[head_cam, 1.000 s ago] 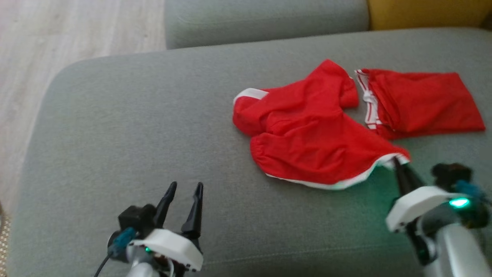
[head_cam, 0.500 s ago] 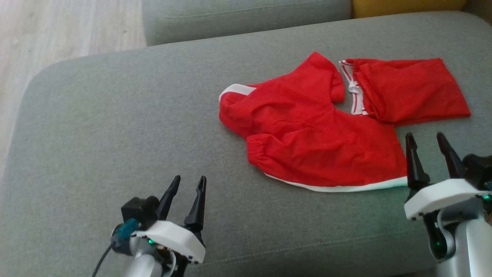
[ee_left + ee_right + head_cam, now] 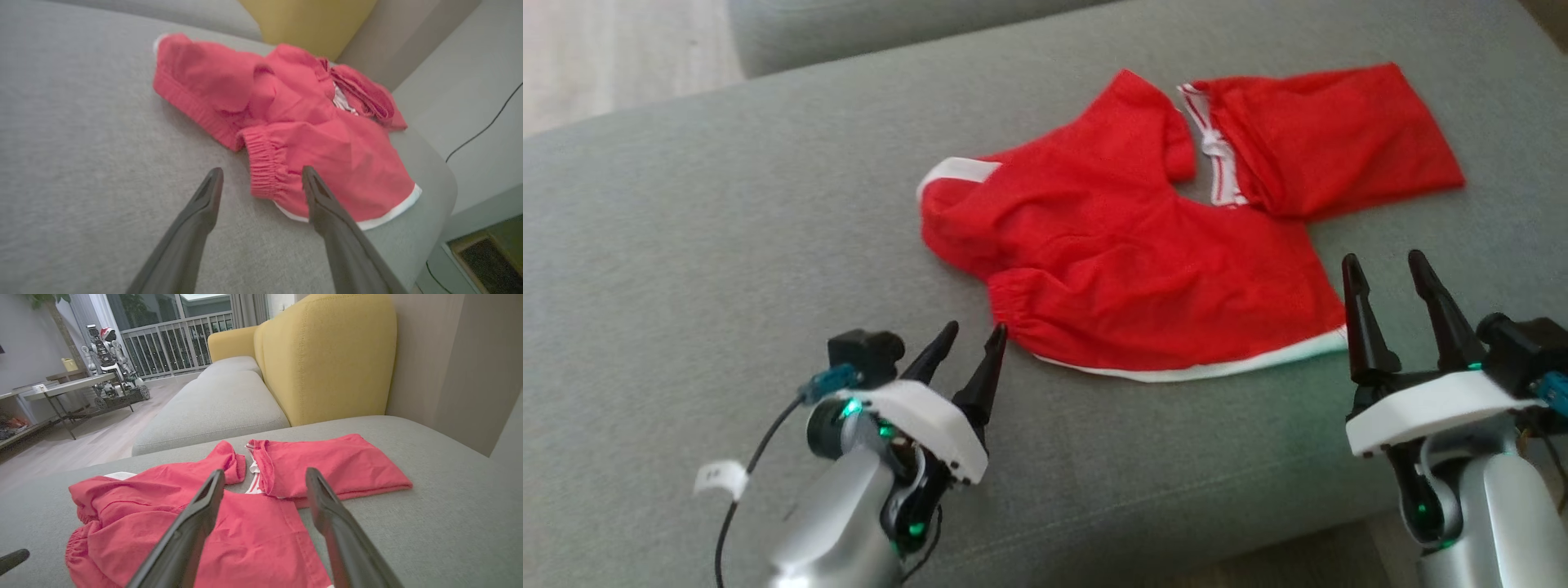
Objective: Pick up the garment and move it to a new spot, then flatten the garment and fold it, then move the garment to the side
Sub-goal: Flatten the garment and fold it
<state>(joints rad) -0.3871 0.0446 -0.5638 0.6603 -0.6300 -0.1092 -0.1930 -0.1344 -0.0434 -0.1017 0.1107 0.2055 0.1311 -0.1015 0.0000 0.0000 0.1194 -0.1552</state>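
Note:
A rumpled red garment (image 3: 1127, 261) with white trim lies on the grey sofa seat (image 3: 686, 245); it also shows in the left wrist view (image 3: 339, 155) and the right wrist view (image 3: 155, 506). My left gripper (image 3: 974, 333) is open, its fingertips right at the garment's gathered elastic edge, which sits between the fingers (image 3: 262, 171). My right gripper (image 3: 1384, 261) is open beside the garment's right white hem corner, holding nothing, and points over the cloth (image 3: 265, 473).
A second red garment (image 3: 1331, 139), folded flat, lies just behind and right of the rumpled one. A yellow cushion (image 3: 327, 355) and another grey seat (image 3: 216, 404) stand beyond. Wood floor (image 3: 605, 49) lies left. The seat's front edge runs close under both arms.
The right gripper opened, let go of the garment's white hem corner and drew back. The left gripper moved down to the elastic edge. The camera shifted too.

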